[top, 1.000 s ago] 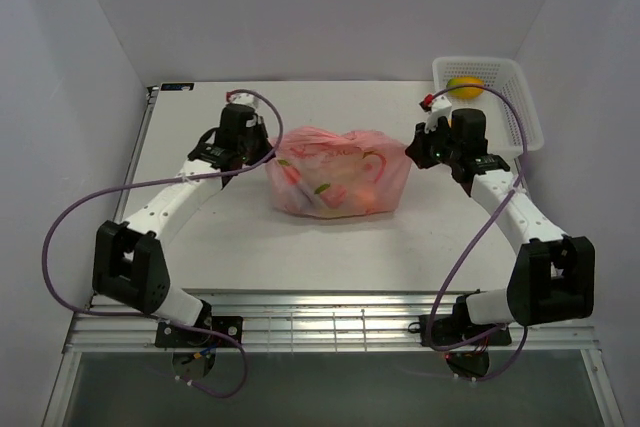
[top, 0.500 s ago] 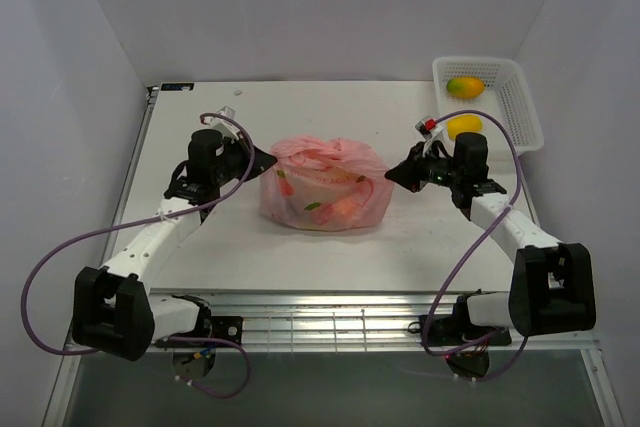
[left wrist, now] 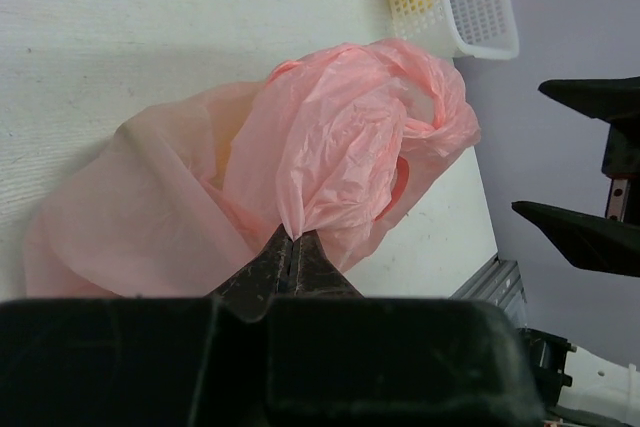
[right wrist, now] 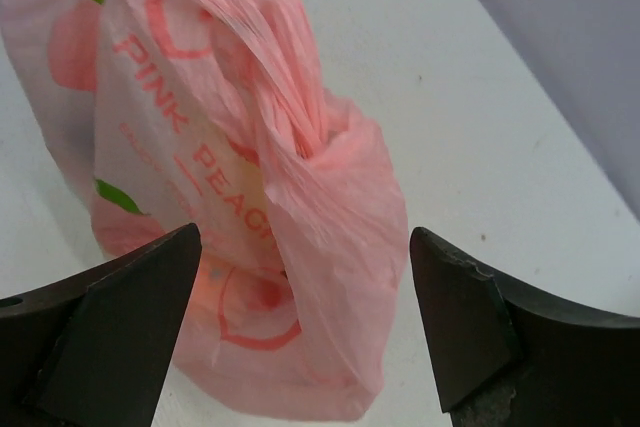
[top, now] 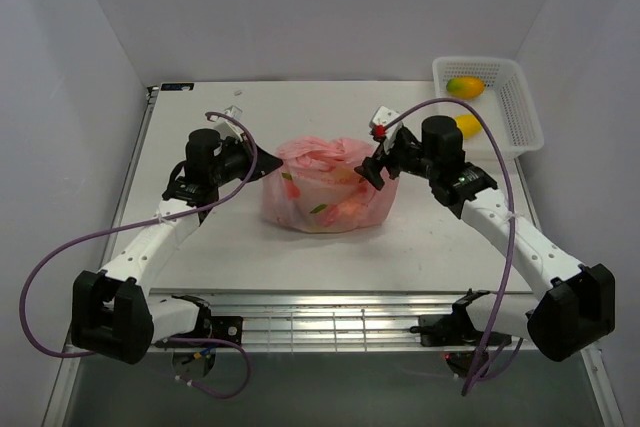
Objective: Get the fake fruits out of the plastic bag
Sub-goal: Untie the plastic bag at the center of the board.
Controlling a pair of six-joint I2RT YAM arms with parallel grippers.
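The bag was seen standing near the middle of the counter, pink, translucent and crinkled, with its top gathered into loose folds. Reddish and orange fruits were made out dimly through its near side, though they could not be told apart. Green leaf prints and red peach outlines were noted on the film, and the words "PINK PEACH" were read in the right wrist view.

The left gripper was found at the bag's left side, its jaws pressed together on a pinch of the pink film. From that pinch the film was drawn taut up toward the bag's top.

The right gripper was held at the bag's right upper side with its jaws spread wide apart. The bunched ridge of the bag's top was framed between the two fingers. Whether either finger was touching the film could not be told.

A white lattice basket was set at the far right corner of the counter, well apart from the bag. A yellow-green mango was lying at its far end. A second yellow fruit was lying nearer the basket's near end, partly hidden behind the right arm.
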